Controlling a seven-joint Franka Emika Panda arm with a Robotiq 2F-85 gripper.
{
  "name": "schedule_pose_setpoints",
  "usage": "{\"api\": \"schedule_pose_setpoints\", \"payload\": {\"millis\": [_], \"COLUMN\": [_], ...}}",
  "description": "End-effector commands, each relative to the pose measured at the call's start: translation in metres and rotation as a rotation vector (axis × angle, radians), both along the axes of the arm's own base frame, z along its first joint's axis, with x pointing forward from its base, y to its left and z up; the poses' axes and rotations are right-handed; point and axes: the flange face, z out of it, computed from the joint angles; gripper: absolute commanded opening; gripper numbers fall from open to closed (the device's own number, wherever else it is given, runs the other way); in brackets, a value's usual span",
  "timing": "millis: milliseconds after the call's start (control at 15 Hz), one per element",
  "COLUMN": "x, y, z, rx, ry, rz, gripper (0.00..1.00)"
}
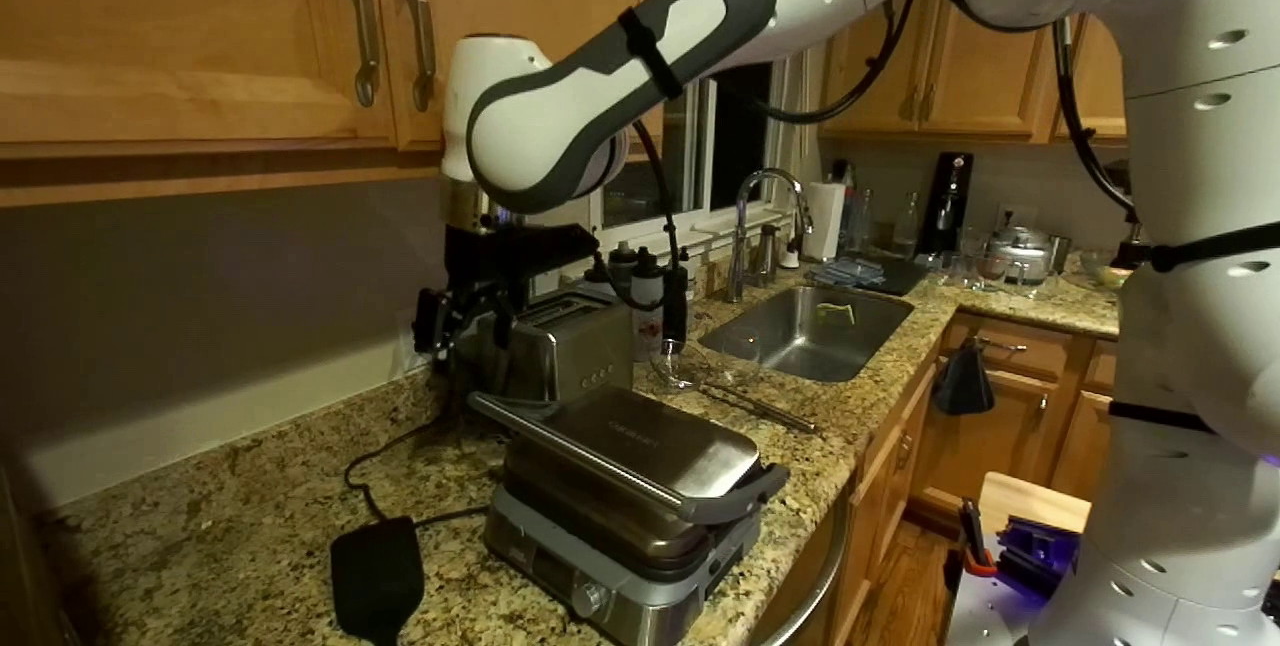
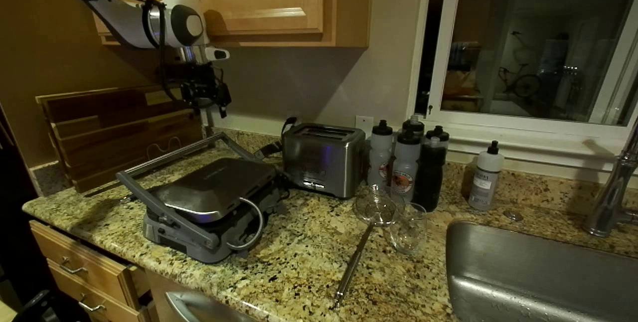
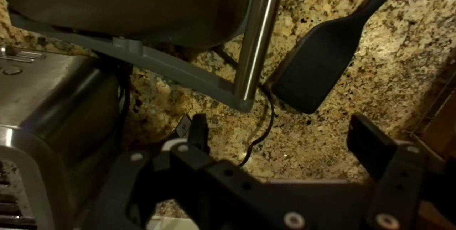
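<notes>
The gripper (image 3: pixel 281 139) hangs in the air above the granite counter (image 3: pixel 313 151), close to the wall, its two fingers spread wide apart and holding nothing. Beneath it a dark cord (image 3: pixel 273 114) curls over the stone. Nearest to it I can see the steel handle (image 3: pixel 258 41) of a contact grill (image 1: pixel 620 436); the fingers are clear of it. The grill sits on the counter, closed, with the handle jutting out past its top on grey arms. Near the grill a black spatula (image 3: pixel 320 62) lies flat, its broad blade towards the gripper, its stem running out of the wrist view. In an exterior view a steel toaster (image 1: pixel 585 351) stands close behind the grill. Beside the toaster, squeeze bottles (image 2: pixel 406 172) with dark caps crowd together, and in front of them are a clear glass (image 2: pixel 408 232) and a long metal utensil (image 2: pixel 354 264), lying down. Further along comes the sink (image 2: pixel 543 262), with a curved faucet (image 1: pixel 740 246) behind it and a pale bottle (image 2: pixel 486 182) below the window (image 2: pixel 538 48). At the counter's opposite end, wooden boards (image 2: pixel 114 137) stand on edge.
</notes>
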Motion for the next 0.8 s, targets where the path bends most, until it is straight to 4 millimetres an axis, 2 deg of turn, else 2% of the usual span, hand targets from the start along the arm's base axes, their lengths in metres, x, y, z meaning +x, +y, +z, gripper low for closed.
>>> {"api": "schedule_pose_setpoints", "payload": {"millis": [0, 267, 467, 733], "x": [-0.021, -0.039, -0.063, -0.095], "y": [-0.004, -0.014, -0.030, -0.055], "z": [0.029, 0.035, 0.040, 0.060], "rx": [-0.042, -0.059, -0.070, -0.075], "ry": [0.034, 0.086, 0.112, 0.096], "rz": [-0.017, -0.020, -0.039, -0.065], "gripper": [1.00, 1.00, 1.00, 1.00]}}
